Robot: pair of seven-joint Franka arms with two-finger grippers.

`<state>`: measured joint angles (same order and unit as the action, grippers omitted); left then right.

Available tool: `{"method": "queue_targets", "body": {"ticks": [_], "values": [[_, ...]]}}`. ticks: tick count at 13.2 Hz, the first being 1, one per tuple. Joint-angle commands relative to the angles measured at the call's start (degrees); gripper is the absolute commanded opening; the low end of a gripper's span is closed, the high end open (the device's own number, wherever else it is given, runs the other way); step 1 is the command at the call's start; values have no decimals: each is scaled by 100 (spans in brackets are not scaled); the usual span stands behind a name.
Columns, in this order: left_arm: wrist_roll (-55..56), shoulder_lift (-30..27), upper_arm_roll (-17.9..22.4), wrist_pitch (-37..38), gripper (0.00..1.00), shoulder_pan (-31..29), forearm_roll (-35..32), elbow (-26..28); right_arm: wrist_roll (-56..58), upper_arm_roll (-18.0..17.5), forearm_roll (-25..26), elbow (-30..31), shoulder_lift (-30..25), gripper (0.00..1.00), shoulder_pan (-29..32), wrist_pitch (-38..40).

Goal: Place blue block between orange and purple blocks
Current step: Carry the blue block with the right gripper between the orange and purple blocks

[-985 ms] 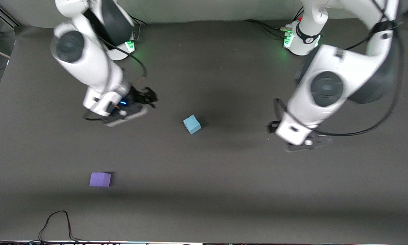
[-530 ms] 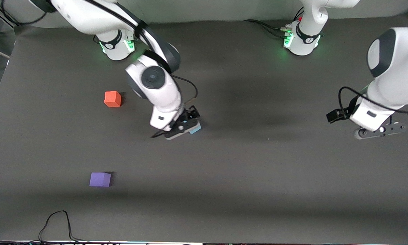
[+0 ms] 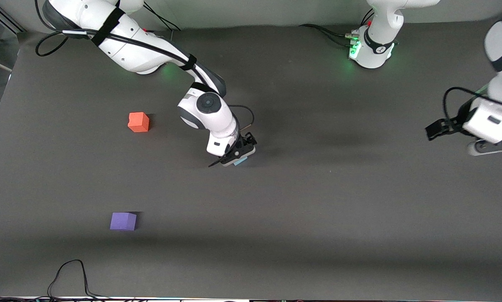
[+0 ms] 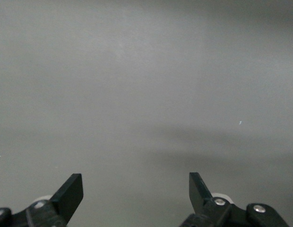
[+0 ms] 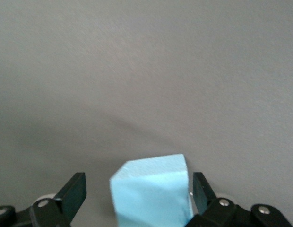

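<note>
The blue block (image 3: 241, 161) lies mid-table, mostly hidden under my right gripper (image 3: 236, 157). In the right wrist view the block (image 5: 151, 191) stands between the gripper's (image 5: 138, 187) open fingers, one finger (image 5: 201, 188) close beside it and the other (image 5: 74, 190) a gap away. The orange block (image 3: 138, 122) sits toward the right arm's end. The purple block (image 3: 123, 221) lies nearer the front camera than the orange one. My left gripper (image 3: 490, 147) hangs open and empty over bare table at the left arm's end, as the left wrist view (image 4: 135, 188) also shows.
A dark grey mat (image 3: 318, 209) covers the table. A black cable (image 3: 71, 272) loops near the table's front edge, nearer the camera than the purple block. The arm bases (image 3: 370, 46) stand along the far edge.
My right arm has swung from over the orange block to the blue block and lowered around it. My left arm has drawn away toward its end of the table.
</note>
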<state>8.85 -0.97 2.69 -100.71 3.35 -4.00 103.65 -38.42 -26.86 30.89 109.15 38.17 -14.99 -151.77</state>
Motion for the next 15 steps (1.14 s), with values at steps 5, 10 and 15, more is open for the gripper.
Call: {"method": "queue_targets", "body": {"ticks": [5, 10, 15], "values": [[-261, -61, 680, 428, 100, 597, -75, -257, -623, -82, 620, 63, -81, 21, 381, 399], [-209, 299, 645, 850, 100, 658, -101, -732, 1260, 493, -1659, 403, -1545, 21, 814, 1492], [-218, 308, 653, 913, 100, 667, -110, -750, 3846, 2770, -2955, 1643, -2525, 22, 796, 1091]]}}
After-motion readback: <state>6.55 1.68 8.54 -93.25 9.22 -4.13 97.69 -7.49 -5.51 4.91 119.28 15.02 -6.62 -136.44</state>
